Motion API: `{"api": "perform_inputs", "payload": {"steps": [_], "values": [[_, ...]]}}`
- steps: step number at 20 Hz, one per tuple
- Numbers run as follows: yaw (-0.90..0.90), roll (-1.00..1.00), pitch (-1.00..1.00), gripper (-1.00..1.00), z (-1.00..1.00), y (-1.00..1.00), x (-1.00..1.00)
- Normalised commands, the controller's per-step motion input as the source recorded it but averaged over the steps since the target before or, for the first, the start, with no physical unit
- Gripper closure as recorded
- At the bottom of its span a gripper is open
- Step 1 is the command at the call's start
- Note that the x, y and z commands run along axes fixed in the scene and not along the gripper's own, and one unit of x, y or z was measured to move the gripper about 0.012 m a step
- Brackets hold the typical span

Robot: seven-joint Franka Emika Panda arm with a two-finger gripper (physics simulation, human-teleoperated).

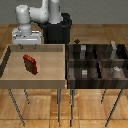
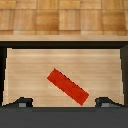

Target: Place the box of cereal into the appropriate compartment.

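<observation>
Over wood flooring, the box of cereal (image 1: 30, 63) lies loose mid-left in the pale bin (image 1: 10, 52), so I hold my gripper (image 1: 25, 41) spread above it, nothing pinched yet

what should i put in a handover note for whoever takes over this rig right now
Hand: open and empty, hanging above the far edge of the light wooden bin, on the exterior view's left side. It touches nothing.

Box of cereal: the small red box stands on edge on the floor of the light wooden bin, turned at an angle to the walls; in the wrist view it sits between the two fingertips but well below them.

Dark compartment bin: on the exterior view's right, with small grey objects in some sections.

Done: nothing grasped or moved yet.

Left: descend, grasp the box, carry it across, release it in its compartment.
</observation>
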Motion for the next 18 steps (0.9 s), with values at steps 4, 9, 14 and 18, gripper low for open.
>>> {"api": "perform_inputs", "payload": {"steps": [4, 9, 14, 18], "values": [[0.04, 0.0, 0.0, -1.0, 0.0, 0.0, 0.25], [0.48, 0.0, 0.0, -1.0, 0.0, 0.0, 0.0], [0.65, 0.0, 0.0, -1.0, 0.0, -0.2, 0.0], [0.0, 0.0, 0.0, -1.0, 0.0, -0.75, 0.0]]}}
